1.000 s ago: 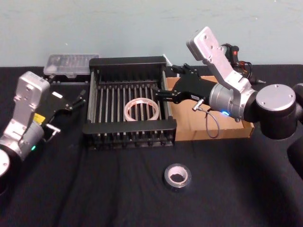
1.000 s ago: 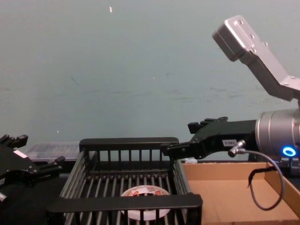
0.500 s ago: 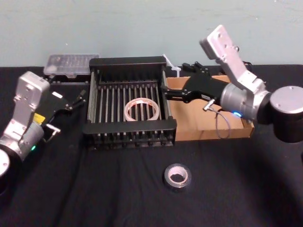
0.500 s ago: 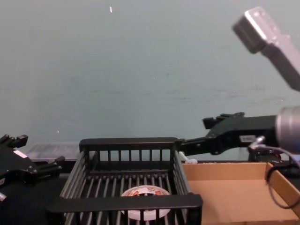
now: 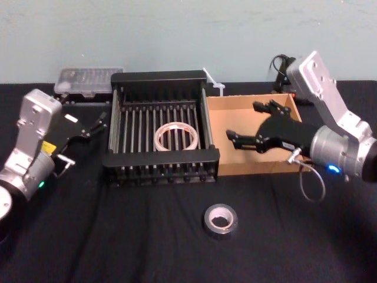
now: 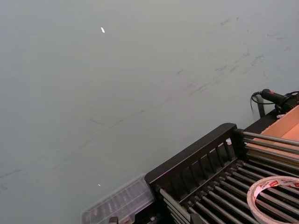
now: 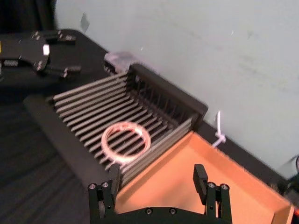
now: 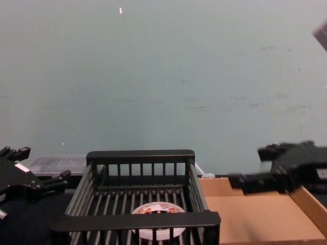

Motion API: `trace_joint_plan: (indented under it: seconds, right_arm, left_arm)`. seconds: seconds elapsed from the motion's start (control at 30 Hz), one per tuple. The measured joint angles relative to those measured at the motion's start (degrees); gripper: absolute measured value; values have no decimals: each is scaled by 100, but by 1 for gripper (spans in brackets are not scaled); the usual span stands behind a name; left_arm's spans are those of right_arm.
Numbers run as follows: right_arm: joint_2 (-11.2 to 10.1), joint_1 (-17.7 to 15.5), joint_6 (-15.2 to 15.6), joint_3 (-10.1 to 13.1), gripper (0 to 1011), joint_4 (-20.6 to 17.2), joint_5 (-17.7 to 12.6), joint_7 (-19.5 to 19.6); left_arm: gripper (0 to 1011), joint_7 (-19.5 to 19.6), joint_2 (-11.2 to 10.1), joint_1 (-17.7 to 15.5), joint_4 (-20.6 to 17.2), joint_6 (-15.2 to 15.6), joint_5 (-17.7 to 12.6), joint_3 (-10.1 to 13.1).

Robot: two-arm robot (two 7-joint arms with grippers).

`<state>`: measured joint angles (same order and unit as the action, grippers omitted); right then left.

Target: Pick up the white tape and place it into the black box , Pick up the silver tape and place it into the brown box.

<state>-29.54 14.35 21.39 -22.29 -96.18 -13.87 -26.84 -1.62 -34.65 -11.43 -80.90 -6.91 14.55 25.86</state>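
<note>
right gripper point(image 5: 248, 125) spread — over brown box point(image 5: 235, 163)

The white tape point(image 8: 156, 217) lies in the black box point(image 8: 140, 220); the right gripper point(image 8: 253, 171) hangs over the brown box point(image 8: 255, 219).

We logged two arms with silver-grey housings and black joints. The right gripper point(image 5: 249, 122) was black with screws at the finger bases, a grey cable looped under its wrist beside a blue light. The left gripper point(image 5: 98, 122) was black, its wrist carrying yellow and white labels and a green light.
</note>
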Motion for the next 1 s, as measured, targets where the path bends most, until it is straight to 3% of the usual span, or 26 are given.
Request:
trace_joint_plan:
  seconds: [0.33, 1.0]
  right_arm:
    - [-497, -465, 262, -83, 1002, -310, -208, -199]
    - [-787, -568, 636, -518, 1002, -422, -555, -380]
  left_arm:
    - [1001, 0, 0, 0, 0, 0, 0, 0]
    - [1001, 0, 0, 0, 0, 0, 0, 0]
